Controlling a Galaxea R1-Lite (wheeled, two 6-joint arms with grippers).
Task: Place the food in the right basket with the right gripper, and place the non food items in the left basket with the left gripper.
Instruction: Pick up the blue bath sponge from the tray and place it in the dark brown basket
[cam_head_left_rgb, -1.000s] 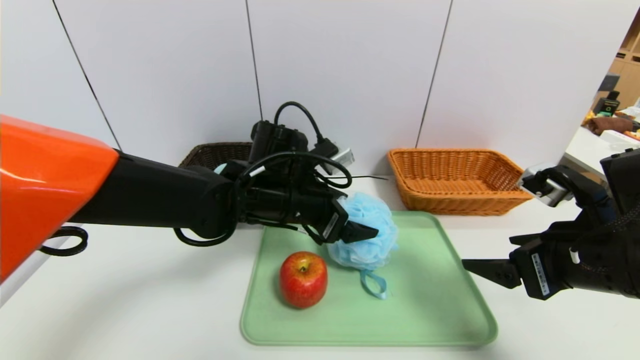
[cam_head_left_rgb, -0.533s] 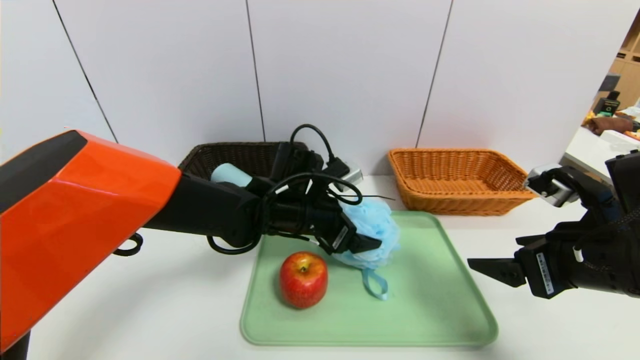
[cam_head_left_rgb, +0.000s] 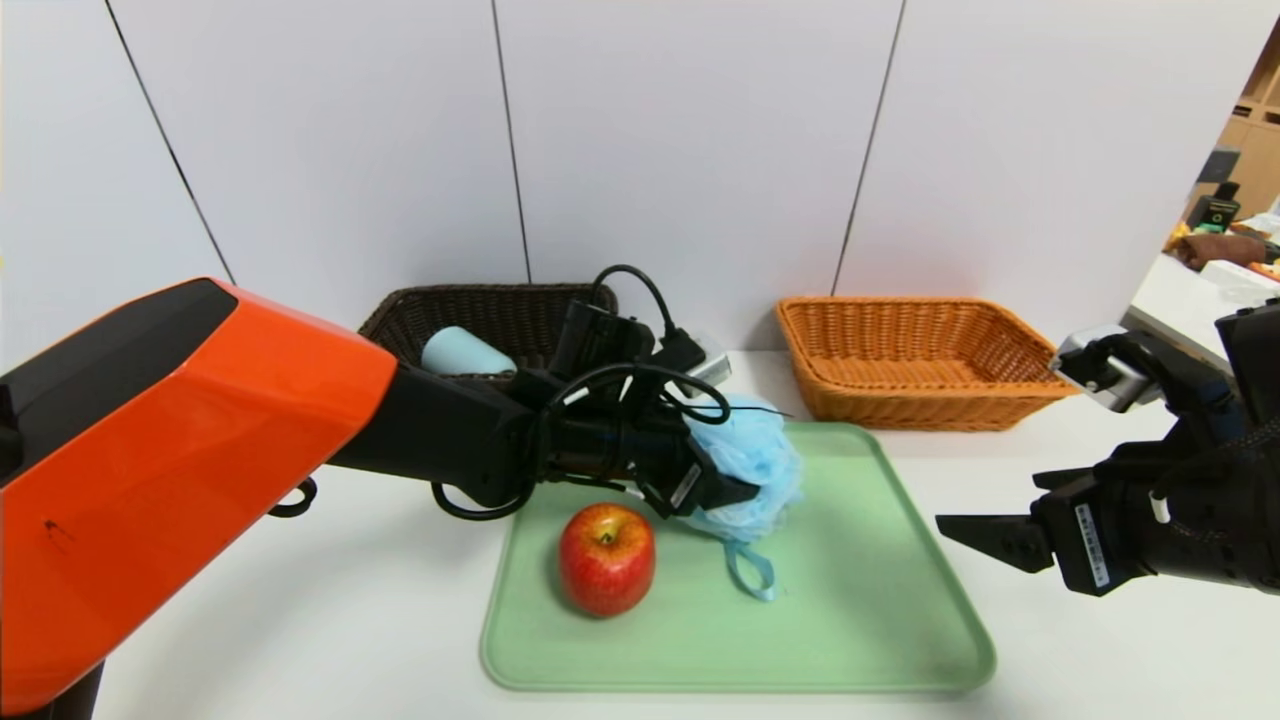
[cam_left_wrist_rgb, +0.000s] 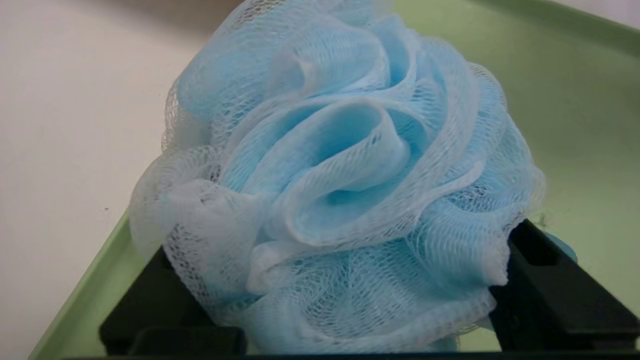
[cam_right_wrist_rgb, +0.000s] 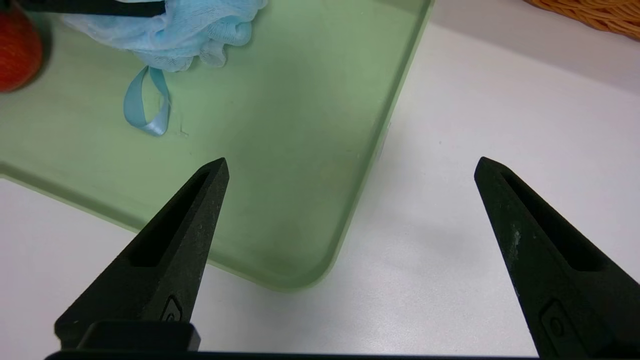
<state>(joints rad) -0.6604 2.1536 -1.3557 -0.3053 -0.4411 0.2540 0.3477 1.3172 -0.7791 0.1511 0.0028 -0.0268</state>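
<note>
Cup binned, puff and apple to go
The left gripper (cam_left_wrist_rgb: 332, 280) straddled the puff (cam_left_wrist_rgb: 345, 190), fingers apart; the apple (cam_head_left_rgb: 607, 559) lay beside it, the cup (cam_head_left_rgb: 464, 351) behind, in the dark basket (cam_head_left_rgb: 440, 297); the right gripper (cam_right_wrist_rgb: 351, 167) waited wide, beside the tray (cam_head_left_rgb: 740, 677).

Glossy orange shell with black panel, black joints, looping black cables.

White tabletop (cam_head_left_rgb: 300, 620): three items directly on it.
Green tray (cam_head_left_rgb: 860, 640), dark brown wicker basket (cam_head_left_rgb: 400, 325), orange-tan wicker basket (cam_head_left_rgb: 920, 400).
</note>
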